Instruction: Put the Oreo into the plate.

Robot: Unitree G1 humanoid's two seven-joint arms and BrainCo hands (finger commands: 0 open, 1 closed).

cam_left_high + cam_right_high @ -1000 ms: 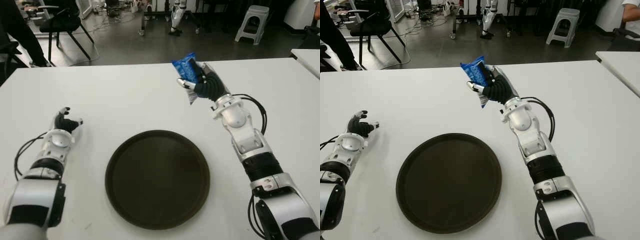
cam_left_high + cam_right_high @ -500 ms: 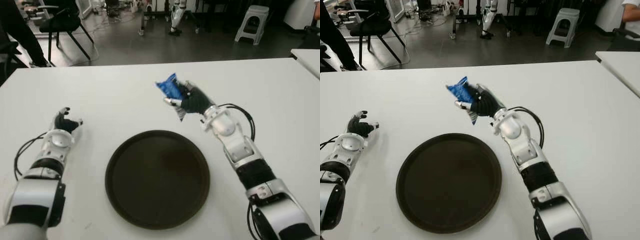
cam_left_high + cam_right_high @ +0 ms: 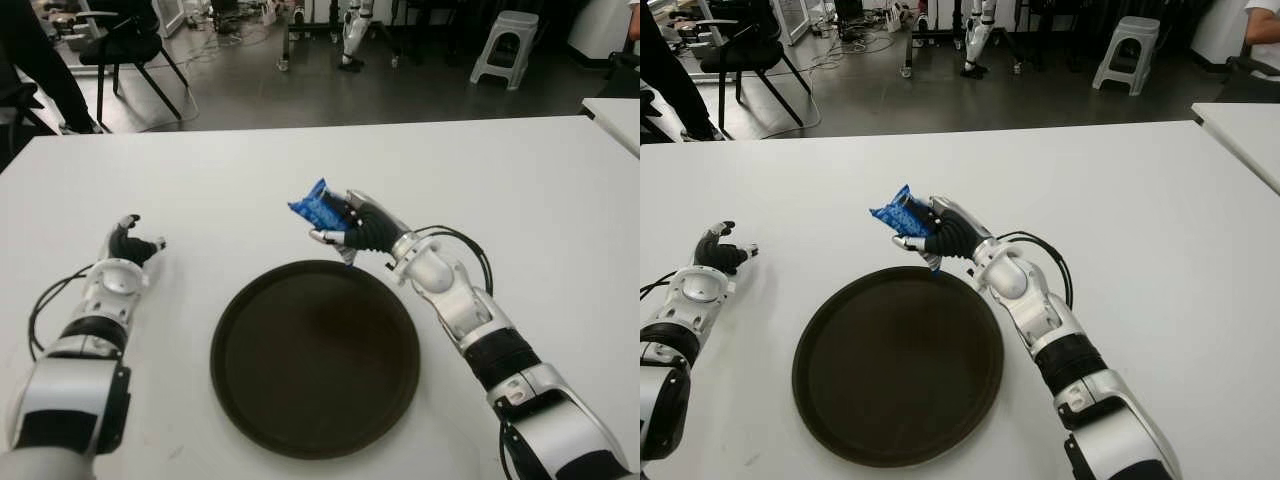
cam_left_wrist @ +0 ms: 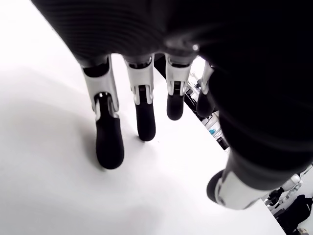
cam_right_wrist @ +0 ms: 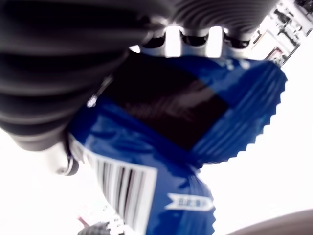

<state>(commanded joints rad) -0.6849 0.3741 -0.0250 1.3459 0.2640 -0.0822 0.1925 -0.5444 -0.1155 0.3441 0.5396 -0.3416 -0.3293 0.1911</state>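
My right hand [image 3: 352,222] is shut on a blue Oreo packet [image 3: 314,206], holding it in the air just past the far rim of the round dark plate [image 3: 240,400]. The packet's crimped end sticks out to the left of the fingers, and the right wrist view shows its blue wrapper [image 5: 234,98] with a barcode pressed against the palm. The plate lies on the white table [image 3: 220,190] in front of me with nothing on it. My left hand [image 3: 128,246] shows at the table's left side, its fingers [image 4: 108,142] relaxed and holding nothing.
Beyond the table's far edge are a black chair [image 3: 125,45] at the left and a grey stool [image 3: 505,45] at the right on a dark floor. Another white table's corner [image 3: 615,115] shows at the far right.
My right hand has carried the Oreo packet leftward and toward me, from well behind the plate down to its far rim. The left hand has not moved.
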